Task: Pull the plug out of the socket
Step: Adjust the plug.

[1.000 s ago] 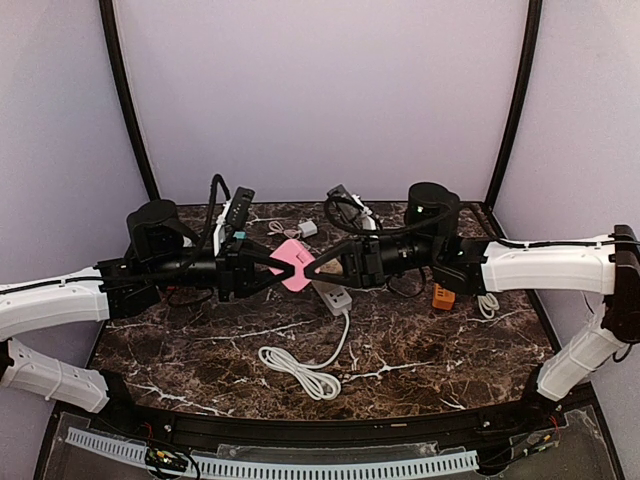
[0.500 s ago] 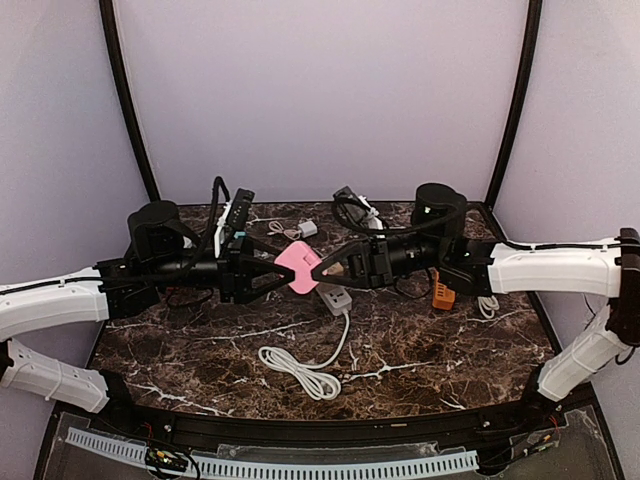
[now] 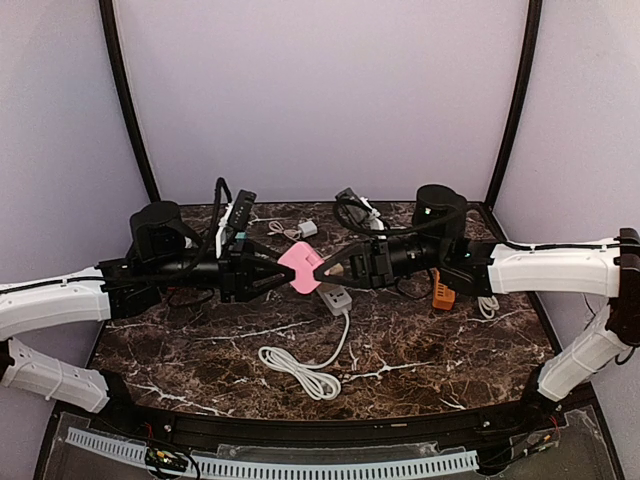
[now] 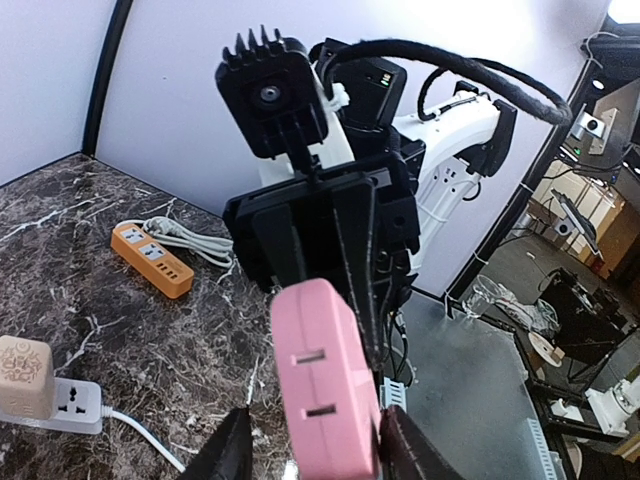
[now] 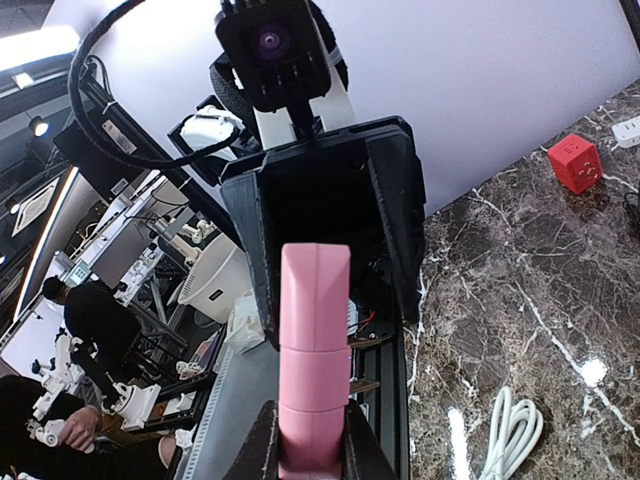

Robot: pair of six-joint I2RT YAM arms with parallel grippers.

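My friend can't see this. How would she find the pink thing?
Look at the dark marble table, then up to where the left gripper and right gripper meet. The pink block is between them, off the table, the only pink thing.

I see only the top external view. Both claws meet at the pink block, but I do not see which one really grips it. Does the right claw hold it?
Observer: Yes. In the right wrist view the right claw is closed on the pink block, one finger on each side.
Operator: And the left claw?
Observer: The left claw stands around the block, but the marble table shows between one of its fingers and the pink side.
Operator: Which face looks at the left camera?
Observer: A face with two slots, and nothing is plugged in them.
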